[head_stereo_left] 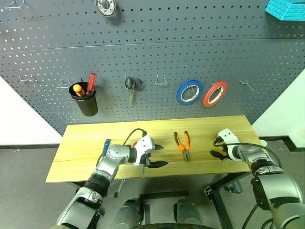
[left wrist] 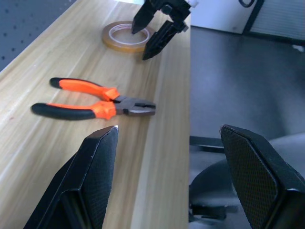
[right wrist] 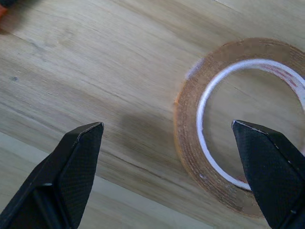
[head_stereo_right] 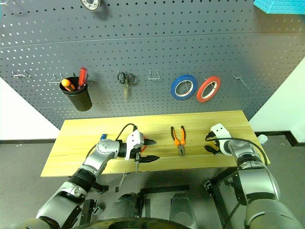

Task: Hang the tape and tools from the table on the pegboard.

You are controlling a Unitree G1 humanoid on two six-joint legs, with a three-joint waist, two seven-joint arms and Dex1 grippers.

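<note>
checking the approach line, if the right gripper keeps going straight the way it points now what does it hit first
Most likely the tape, lying flat on the table. The open right gripper points down at it, one finger above the ring's hole, the other outside it. Height above is unclear.

floor (head_stereo_left: 28, 162): dark grey | side walls (head_stereo_left: 19, 119): white

Black cup (head_stereo_left: 86, 101) hanging left, holding red-handled (head_stereo_left: 91, 81) and orange-handled (head_stereo_left: 78, 89) tools. Small black scissors (head_stereo_left: 133, 86) hanging mid-board. Blue roll (head_stereo_left: 189, 92), red roll (head_stereo_left: 215, 93) hanging side by side, right.
</note>
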